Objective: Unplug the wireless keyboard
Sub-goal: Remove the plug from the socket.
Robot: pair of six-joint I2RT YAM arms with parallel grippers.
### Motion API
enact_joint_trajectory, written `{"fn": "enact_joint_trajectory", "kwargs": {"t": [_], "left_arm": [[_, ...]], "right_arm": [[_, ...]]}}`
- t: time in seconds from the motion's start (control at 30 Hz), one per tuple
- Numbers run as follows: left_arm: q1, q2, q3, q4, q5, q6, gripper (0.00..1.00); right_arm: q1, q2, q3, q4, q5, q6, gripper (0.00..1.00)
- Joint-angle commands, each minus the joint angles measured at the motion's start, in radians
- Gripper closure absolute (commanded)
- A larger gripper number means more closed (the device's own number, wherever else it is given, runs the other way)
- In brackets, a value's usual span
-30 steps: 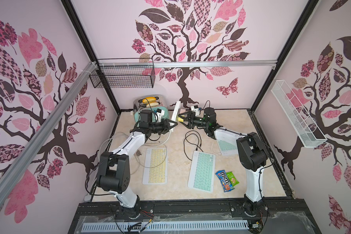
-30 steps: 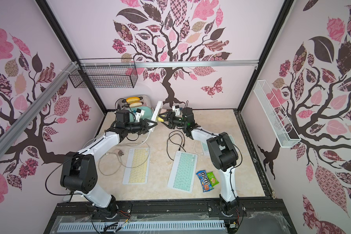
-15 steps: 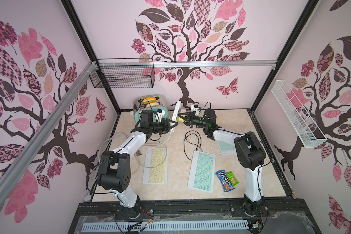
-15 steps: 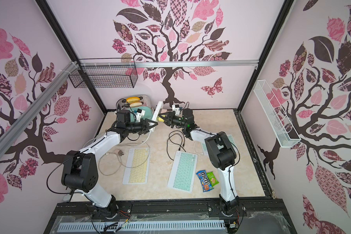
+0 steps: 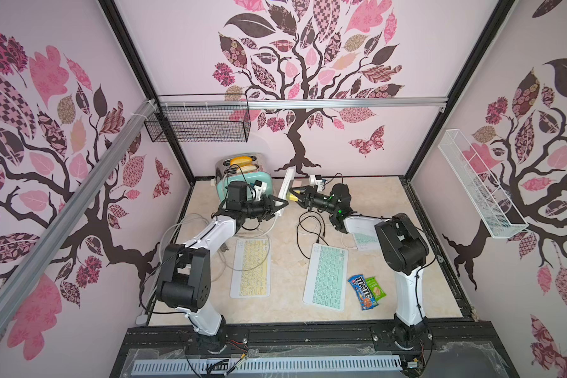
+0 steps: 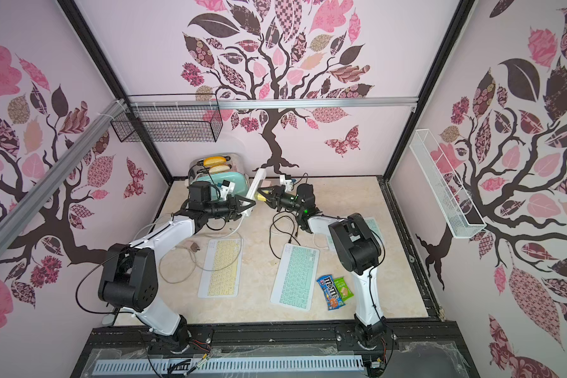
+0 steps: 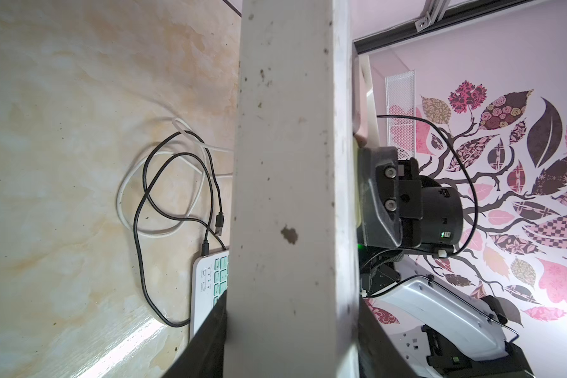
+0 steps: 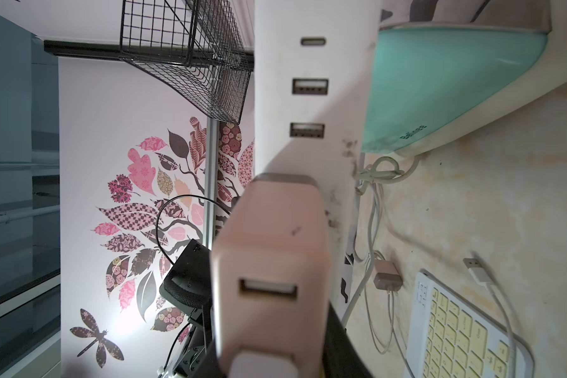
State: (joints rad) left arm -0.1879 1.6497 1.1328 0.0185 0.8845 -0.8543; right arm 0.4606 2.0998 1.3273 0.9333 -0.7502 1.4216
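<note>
Right now the left gripper (image 5: 280, 205) is clamped on the white power strip (image 5: 288, 181), holding it tilted up beside the mint toaster (image 5: 243, 178). Facing it, the right gripper (image 5: 296, 195) has its jaws pressed onto a pink USB charger block (image 8: 272, 242) seated in the strip; one port of the block is empty, and a white plug sits beside it. Nearer the robot's base, the mint-green keyboard (image 5: 326, 278) lies on the table (image 5: 373, 196), a black cable (image 7: 141, 229) plugged into its corner, the cable's other plug loose
</note>
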Motion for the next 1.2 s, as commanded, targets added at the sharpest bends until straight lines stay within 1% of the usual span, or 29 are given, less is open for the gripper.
{"fn": "enact_joint_trajectory", "kwargs": {"t": [0.0, 0.07, 0.1, 0.13, 0.17, 0.23, 0.3, 0.4, 0.47, 0.53, 0.63, 0.73, 0.77, 0.9, 0.97, 1.0, 1.1, 1.17], "left_arm": [[0.052, -0.068, 0.009, 0.168, -0.165, -0.037, 1.00], [0.052, -0.077, 0.011, 0.150, -0.187, -0.009, 1.00], [0.053, -0.084, 0.017, 0.092, -0.203, 0.024, 1.00], [0.051, -0.089, 0.024, 0.057, -0.219, 0.051, 1.00], [0.052, -0.094, 0.028, 0.027, -0.233, 0.080, 1.00], [0.055, -0.099, 0.025, 0.017, -0.242, 0.098, 1.00], [0.057, -0.098, 0.020, 0.029, -0.231, 0.095, 1.00], [0.057, -0.102, 0.022, 0.028, -0.236, 0.096, 1.00], [0.057, -0.102, 0.026, 0.028, -0.237, 0.098, 1.00], [0.057, -0.103, 0.031, 0.020, -0.246, 0.101, 1.00], [0.056, -0.108, 0.031, 0.015, -0.262, 0.101, 1.00], [0.056, -0.092, 0.043, 0.022, -0.223, 0.102, 1.00], [0.053, -0.085, 0.048, 0.019, -0.208, 0.107, 1.00], [0.033, -0.069, 0.057, 0.005, -0.162, 0.139, 1.00], [0.012, -0.041, 0.085, -0.035, -0.118, 0.175, 1.00], [0.000, -0.022, 0.110, -0.088, -0.109, 0.212, 1.00], [-0.034, 0.014, 0.154, -0.209, -0.151, 0.311, 1.00], [-0.041, 0.038, 0.157, -0.234, -0.177, 0.331, 1.00]], "right_arm": [[-0.011, -0.002, 0.000, -0.011, -0.049, -0.008, 1.00], [-0.011, -0.045, 0.002, -0.198, -0.045, -0.130, 1.00], [-0.013, -0.068, 0.004, -0.301, -0.041, -0.203, 1.00], [-0.013, -0.086, 0.002, -0.355, -0.038, -0.244, 1.00], [-0.018, -0.095, -0.005, -0.368, -0.045, -0.259, 1.00], [-0.033, -0.089, -0.029, -0.277, -0.076, -0.204, 1.00], [-0.053, -0.064, -0.055, -0.151, -0.112, -0.113, 1.00], [-0.080, -0.041, -0.090, -0.044, -0.132, -0.039, 1.00], [-0.084, -0.038, -0.099, -0.029, -0.137, -0.034, 1.00], [-0.084, -0.051, -0.110, -0.060, -0.125, -0.058, 1.00], [-0.082, -0.082, -0.111, -0.161, -0.092, -0.131, 1.00], [-0.083, -0.107, -0.107, -0.223, -0.087, -0.183, 1.00], [-0.084, -0.119, -0.107, -0.270, -0.085, -0.217, 1.00], [-0.090, -0.200, -0.117, -0.561, -0.021, -0.439, 1.00], [-0.096, -0.236, -0.143, -0.630, 0.007, -0.503, 1.00], [-0.101, -0.254, -0.160, -0.655, 0.023, -0.526, 1.00], [-0.136, -0.308, -0.199, -0.762, 0.070, -0.596, 1.00], [-0.164, -0.342, -0.202, -0.873, 0.123, -0.661, 1.00]]}}
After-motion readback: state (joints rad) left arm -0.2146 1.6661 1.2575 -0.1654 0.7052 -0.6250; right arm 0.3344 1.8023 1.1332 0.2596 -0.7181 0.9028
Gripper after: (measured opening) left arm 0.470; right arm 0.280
